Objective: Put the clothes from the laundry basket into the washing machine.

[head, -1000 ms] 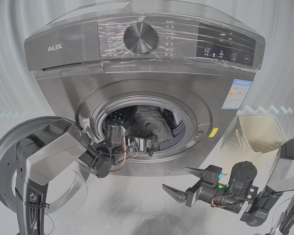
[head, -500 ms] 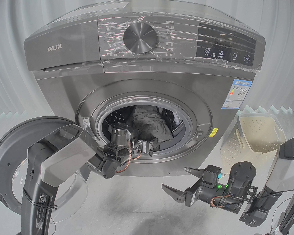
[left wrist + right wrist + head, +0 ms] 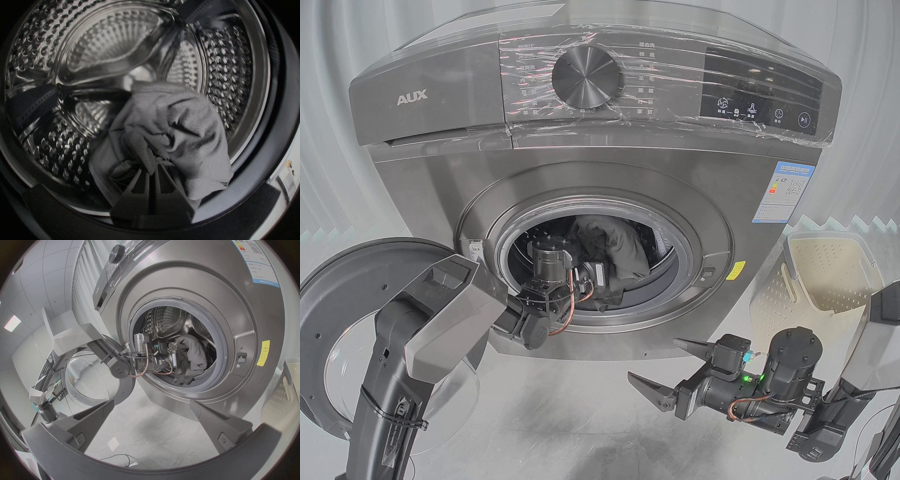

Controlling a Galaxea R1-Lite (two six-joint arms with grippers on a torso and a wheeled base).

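Washing machine (image 3: 675,181) fills centre frame in head view, door (image 3: 337,300) swung open at lower left. Inside the drum (image 3: 109,47): one dark grey garment (image 3: 615,247), bunched and hanging from the L gripper (image 3: 154,162) in the lower-right part of the opening, its lower edge down at the door seal. L gripper's fingers are pinched together on a fold of the cloth. L arm runs from lower left of frame up through the porthole, wrist just past the rim. Laundry basket (image 3: 825,275) stands at right of frame beside the machine, tilted, cream perforated inner wall showing. R gripper (image 3: 652,359) hovers lower right, in front of the machine and below the opening, fingers spread wide, nothing between them. L wrist view gives the drum's dimpled wall & back plate behind the garment (image 3: 187,131). R wrist view gives the L arm side-on, cloth (image 3: 190,355) draped off its tip, with the R gripper's (image 3: 150,405) fingers apart in the foreground.
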